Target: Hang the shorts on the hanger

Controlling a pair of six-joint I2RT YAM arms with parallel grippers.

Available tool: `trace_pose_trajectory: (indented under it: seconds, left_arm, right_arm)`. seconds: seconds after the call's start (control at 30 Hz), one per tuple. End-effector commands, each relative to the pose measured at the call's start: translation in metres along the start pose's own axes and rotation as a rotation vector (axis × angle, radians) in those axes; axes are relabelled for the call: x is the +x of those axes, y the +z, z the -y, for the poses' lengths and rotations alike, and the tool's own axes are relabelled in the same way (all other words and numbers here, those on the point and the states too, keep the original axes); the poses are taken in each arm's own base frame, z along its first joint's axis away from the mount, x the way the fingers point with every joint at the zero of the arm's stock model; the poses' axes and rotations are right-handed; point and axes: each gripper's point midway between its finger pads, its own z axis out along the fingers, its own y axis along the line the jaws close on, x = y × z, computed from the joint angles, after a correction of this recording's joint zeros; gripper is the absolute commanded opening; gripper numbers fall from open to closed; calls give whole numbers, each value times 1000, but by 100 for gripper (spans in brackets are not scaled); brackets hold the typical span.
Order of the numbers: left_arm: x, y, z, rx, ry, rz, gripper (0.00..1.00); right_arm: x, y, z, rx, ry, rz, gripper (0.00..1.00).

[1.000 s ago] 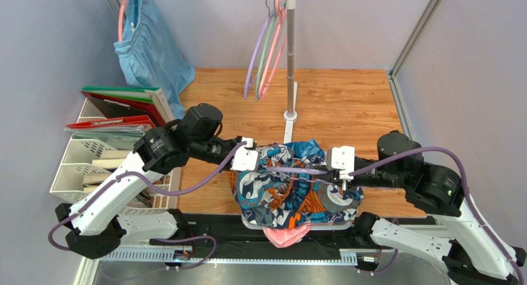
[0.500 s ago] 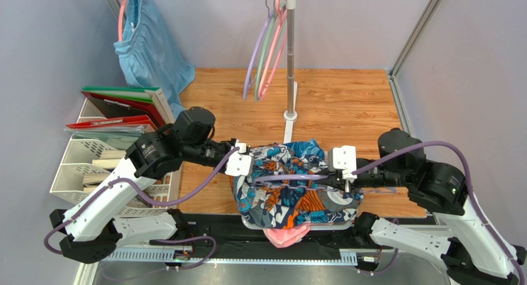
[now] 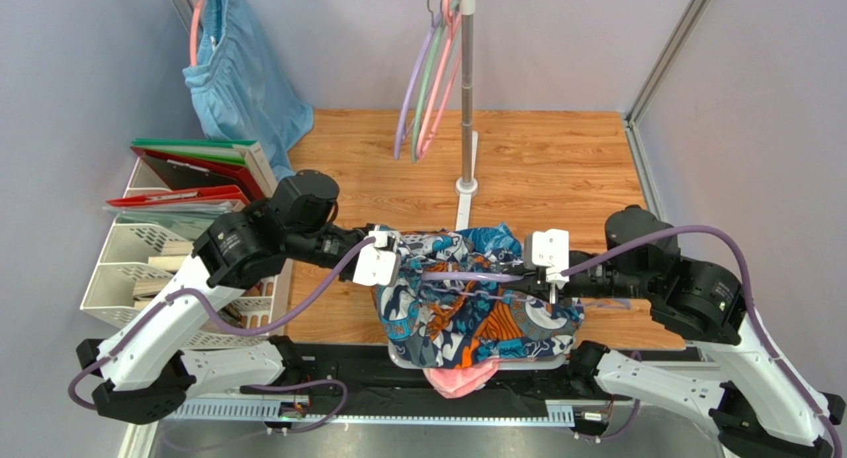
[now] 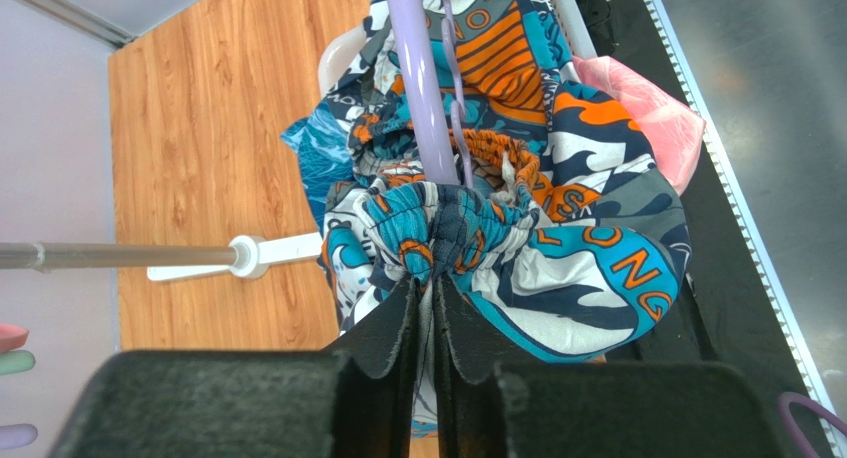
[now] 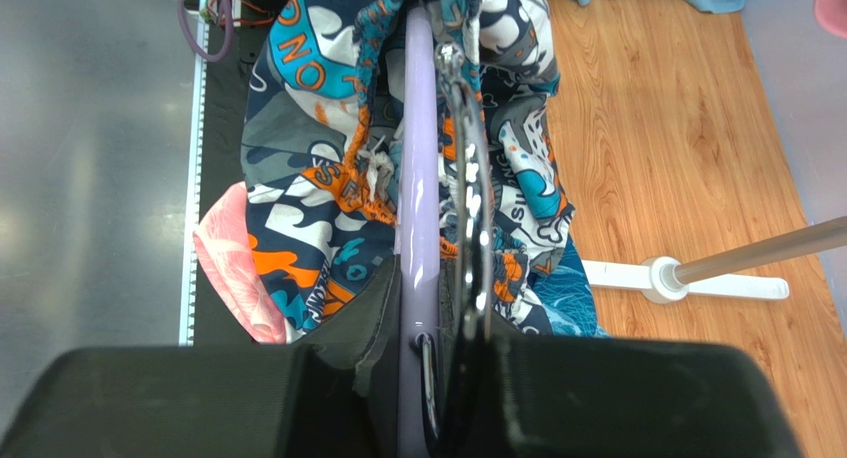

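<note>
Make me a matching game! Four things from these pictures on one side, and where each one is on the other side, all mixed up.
Things:
1. the shorts
2. the hanger
3. light-blue shorts
4. pink garment

Where:
A. hanging up at the far left
B. pinched by the left gripper
C. poking out from under the printed fabric at the near edge
D. gripped by the right gripper

Pairs: 1-B, 2-D, 3-A, 4-C

Both arms reach inward from opposite sides, elbows bent, wrists facing each other. The left claw (image 4: 423,297) is pinched tight on the shorts (image 4: 562,269); the right claw (image 5: 430,301) clamps the hanger (image 5: 416,130).
</note>
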Motion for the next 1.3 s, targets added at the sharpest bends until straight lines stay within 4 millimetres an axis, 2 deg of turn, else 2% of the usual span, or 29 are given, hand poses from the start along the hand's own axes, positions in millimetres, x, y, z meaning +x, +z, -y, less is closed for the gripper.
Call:
trace_pose_trajectory:
  seconds: [0.0, 0.17, 0.4, 0.5, 0.67, 0.73, 0.77, 0.8, 0.87, 0.9, 0.93, 0.97, 1.0, 1.03, 1.07, 1.13, 1.2, 1.23, 1.27]
  left_arm:
    - [-21, 2, -6, 21, 17, 49, 16]
    - [-27, 11, -1, 58, -5, 53, 23]
    - [-7, 23, 8, 90, -65, 0, 43]
    - [-6, 28, 11, 110, -88, 9, 47]
    - [-3, 37, 11, 123, -140, 4, 47]
    - [-5, 40, 5, 97, -171, 10, 41]
    - [-7, 40, 3, 86, -182, 17, 33]
    - [-10, 40, 1, 71, -203, 25, 3]
    - [-12, 33, 4, 59, -200, 37, 0]
    - [-11, 31, 7, 62, -170, 40, 0]
    - [-8, 23, 14, 52, -144, 50, 0]
    - [-8, 19, 20, 50, -117, 62, 0]
    - [-7, 16, 23, 42, -77, 74, 0]
    - [-2, 11, 31, 38, -59, 78, 0]
    - [2, 9, 39, 59, -52, 74, 0]
    - [13, 9, 52, 100, 4, 62, 0]
    - [17, 10, 57, 119, 34, 62, 0]
    - [18, 11, 60, 131, 45, 65, 0]
    - [17, 12, 62, 144, 59, 75, 0]
  right_arm:
    - [-43, 0, 9, 14, -31, 152, 0]
    - [-55, 14, 14, -2, -33, 198, 0]
    - [-62, 15, 18, 6, -82, 226, 0]
    - [-60, 17, 20, 11, -98, 221, 0]
    - [-64, 17, 19, 1, -133, 236, 0]
    - [-65, 19, 20, 2, -132, 237, 0]
    - [-65, 19, 21, 2, -128, 239, 0]
    - [-65, 19, 21, 6, -119, 235, 0]
    - [-63, 16, 31, 73, -38, 209, 13]
    - [-62, 12, 35, 106, 1, 198, 41]
    - [-53, 5, 45, 185, 61, 161, 53]
    - [-54, -3, 47, 217, 114, 160, 62]
    - [-51, -9, 45, 231, 174, 159, 78]
    - [-46, -17, 52, 274, 215, 159, 83]
    - [-46, -31, 53, 320, 235, 185, 84]
    - [-46, -44, 64, 411, 259, 196, 85]
    - [-58, -55, 72, 462, 276, 219, 86]
    - [-56, -56, 77, 481, 294, 208, 86]
    - [-53, -45, 82, 472, 327, 176, 85]
